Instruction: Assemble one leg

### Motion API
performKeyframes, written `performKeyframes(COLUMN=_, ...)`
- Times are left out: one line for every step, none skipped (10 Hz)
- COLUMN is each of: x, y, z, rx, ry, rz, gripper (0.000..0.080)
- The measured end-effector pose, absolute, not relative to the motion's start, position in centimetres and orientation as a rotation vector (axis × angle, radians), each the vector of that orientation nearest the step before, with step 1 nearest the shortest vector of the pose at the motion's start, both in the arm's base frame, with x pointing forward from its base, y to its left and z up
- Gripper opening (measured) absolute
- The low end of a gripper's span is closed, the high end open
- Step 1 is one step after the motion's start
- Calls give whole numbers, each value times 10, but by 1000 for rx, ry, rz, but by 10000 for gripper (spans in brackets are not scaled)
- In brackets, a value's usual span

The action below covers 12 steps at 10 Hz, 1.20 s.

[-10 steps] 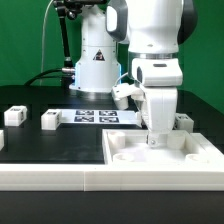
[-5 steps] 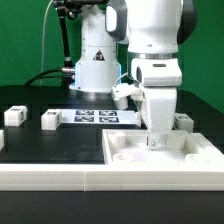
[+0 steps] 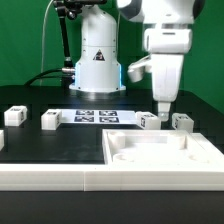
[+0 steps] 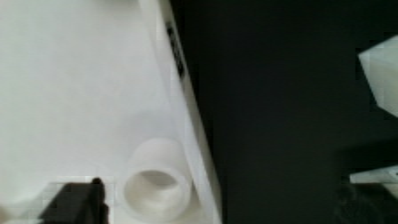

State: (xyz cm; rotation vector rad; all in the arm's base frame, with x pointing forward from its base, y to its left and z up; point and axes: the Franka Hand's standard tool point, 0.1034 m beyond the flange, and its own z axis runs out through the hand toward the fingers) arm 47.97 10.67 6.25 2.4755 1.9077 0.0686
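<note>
Compared with a second ago, the arm is standing higher and further toward the exterior view's right. Its fingers (image 3: pixel 162 104) are hanging just above the leg (image 3: pixel 149 121), one of them still over the white panel (image 3: pixel 160 152). They are apart. The leg is sitting on the desk (image 3: pixel 30 140) behind the panel's far edge, with a second leg (image 3: pixel 181 121) near it. The marker board (image 3: pixel 97 116) is lying clear toward the exterior view's left.

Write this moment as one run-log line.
gripper: hovers above two legs, jaws open | legs: five loose on table | panel: flat, no leg fitted
</note>
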Motion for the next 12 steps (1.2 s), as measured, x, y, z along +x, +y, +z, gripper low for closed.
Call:
performKeyframes(x=479, y=103, z=58, rx=2485, ry=1901, rz=59, gripper=649)
performKeyframes(x=479, y=102, z=58, rx=2494, ry=1890, rz=57, gripper=649)
performKeyframes(x=479, y=103, z=58, rx=2530, ry=1844, rz=58, gripper=649)
performKeyframes(x=479, y=103, z=58, rx=2585, ry=1769, rz=58, gripper=649)
performKeyframes(x=478, y=104, z=58, rx=2667, ry=1647, rz=59, gripper=649)
performKeyframes(x=474, y=111, z=59, rx=2810, ry=1403, rz=105, gripper=649)
performKeyframes(x=463, y=122, z=56, rx=2936, ry=1151, rz=107, gripper=649)
performKeyframes(x=459, y=133, z=55, rx=3031, ry=921, rz=101, gripper=649)
performKeyframes(x=457, y=139, z=52, rx=3088, ry=772, rz=100, gripper=649)
performKeyframes(x=456, y=141, z=51, rx=3125, ry=662, rz=103, gripper=649)
performKeyframes(x=456, y=141, z=51, rx=3143, ry=596, rz=101, gripper=649)
performKeyframes(x=456, y=142, z=51, rx=3166, ry=499, rz=98, gripper=649)
